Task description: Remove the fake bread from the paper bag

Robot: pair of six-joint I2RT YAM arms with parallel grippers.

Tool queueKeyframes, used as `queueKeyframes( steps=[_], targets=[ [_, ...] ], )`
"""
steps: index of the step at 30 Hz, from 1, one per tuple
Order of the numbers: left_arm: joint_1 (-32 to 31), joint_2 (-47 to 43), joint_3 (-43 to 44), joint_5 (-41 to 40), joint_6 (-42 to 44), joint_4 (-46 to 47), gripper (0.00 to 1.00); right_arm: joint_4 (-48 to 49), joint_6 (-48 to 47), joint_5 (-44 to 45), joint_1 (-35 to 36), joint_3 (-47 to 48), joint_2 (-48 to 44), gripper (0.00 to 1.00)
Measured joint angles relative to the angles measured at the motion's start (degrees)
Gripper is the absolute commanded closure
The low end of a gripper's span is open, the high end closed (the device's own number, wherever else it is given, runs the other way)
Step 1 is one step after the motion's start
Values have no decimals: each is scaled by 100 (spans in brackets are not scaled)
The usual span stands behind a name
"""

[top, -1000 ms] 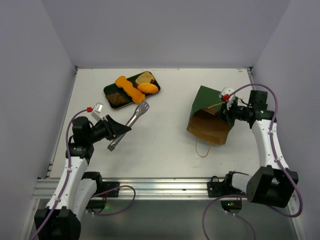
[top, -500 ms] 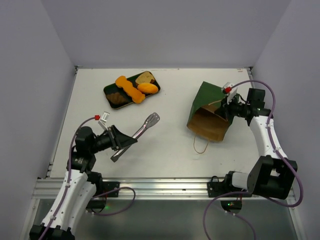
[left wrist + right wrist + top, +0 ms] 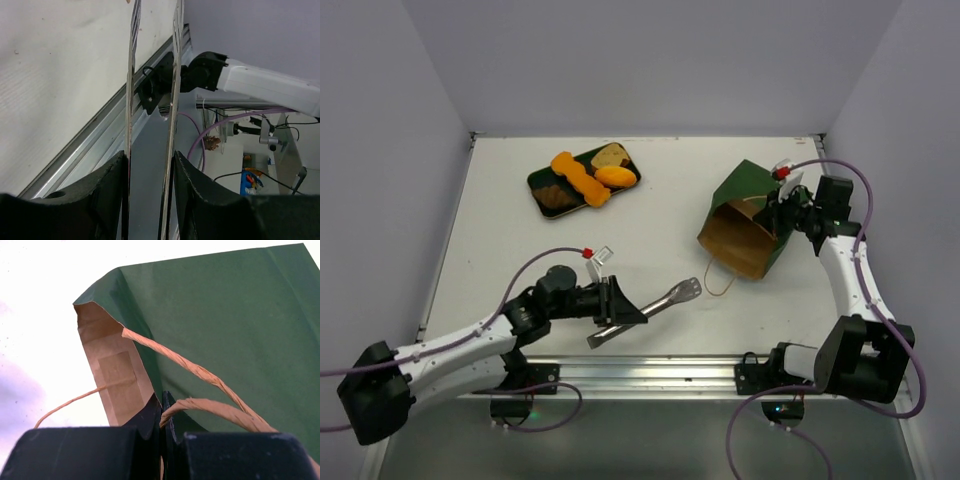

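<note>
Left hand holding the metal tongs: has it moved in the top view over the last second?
Yes. The left hand with the silver metal tongs swung away from the dark green flat tray, toward the near aluminium rail and rightward.

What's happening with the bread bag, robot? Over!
Left tool gripping tongs near front edge. Right tool shut on paper bag rim. Bread lying on tray. Nothing between tongs and bag.

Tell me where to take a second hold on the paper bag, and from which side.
Grip the bare near lip of the mouth of the paper bag, coming in low from the robot's left. The bag lies tipped with its open mouth facing that way, and the right claw pinches the far lip by a handle. Skip the loose string handle: it looks limp.
</note>
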Motion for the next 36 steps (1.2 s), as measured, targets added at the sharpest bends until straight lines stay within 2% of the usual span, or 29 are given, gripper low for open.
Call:
queueKeyframes(
  steps=[3,9,15,20,25,27,30,36],
  targets=[
    [-361,1008,195,-337,-151,514,56,-59,-90,-22,2,-63,-66,100],
    [-422,2299,892,-691,-299,1226,56,-181,-262,-42,2,-76,-76,100],
    [-428,2747,1351,-769,-396,1683,56,-437,-608,-68,15,-98,-76,96],
    [-428,3270,1447,-809,-610,2065,56,-654,-841,-219,39,-153,-151,98],
    [-433,3834,1447,-837,-866,2315,56,-262,-664,-151,142,-601,-885,100],
    [-437,3930,1447,-863,-916,2365,56,-291,-750,111,498,-673,-1040,100],
    [-455,3971,1447,-920,-1032,2433,57,-492,-988,313,1143,-673,-769,100],
    [-474,3971,1342,-960,-1187,2559,57,-1126,-1497,498,1620,-673,-466,100]
  ],
)
